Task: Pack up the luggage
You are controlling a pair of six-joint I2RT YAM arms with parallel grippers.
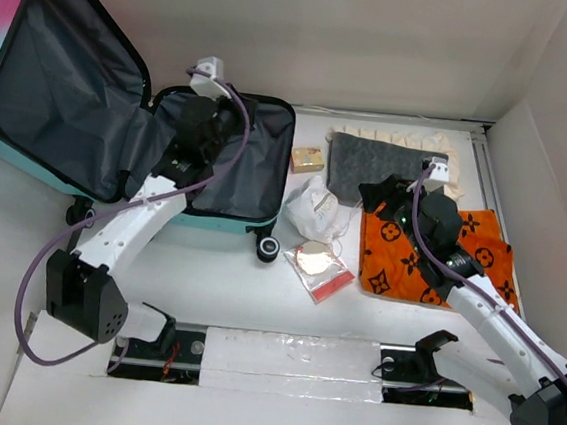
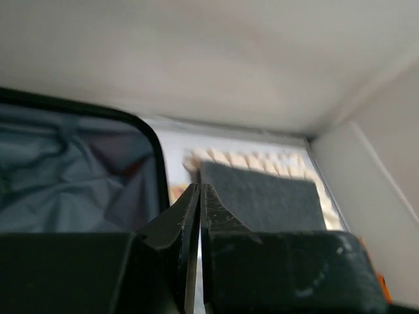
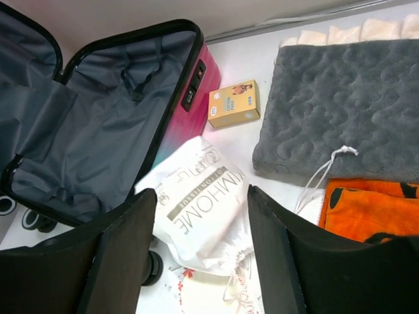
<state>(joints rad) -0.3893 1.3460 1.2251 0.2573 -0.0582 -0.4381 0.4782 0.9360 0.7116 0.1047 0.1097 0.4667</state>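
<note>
Right wrist — "IMHOME" tissue pack point(image 3: 203, 203) beside luggage point(image 3: 98, 131).

Suitcase point(image 1: 264, 150): lay open at the left of the table point(image 1: 207, 276), its lid point(image 1: 65, 81) left of the base.
Box point(image 1: 307, 160): just right of the Suitcase, toward the back.
Pad point(image 1: 368, 165): right of the Box, on a blanket point(image 1: 391, 136) at the back.
Tissue pack point(image 1: 312, 210): in front of the Box.
Packet point(image 1: 318, 266): in front of the Tissue pack.
Cloth point(image 1: 481, 252): in front of the Pad, right of the Tissue pack.
</note>
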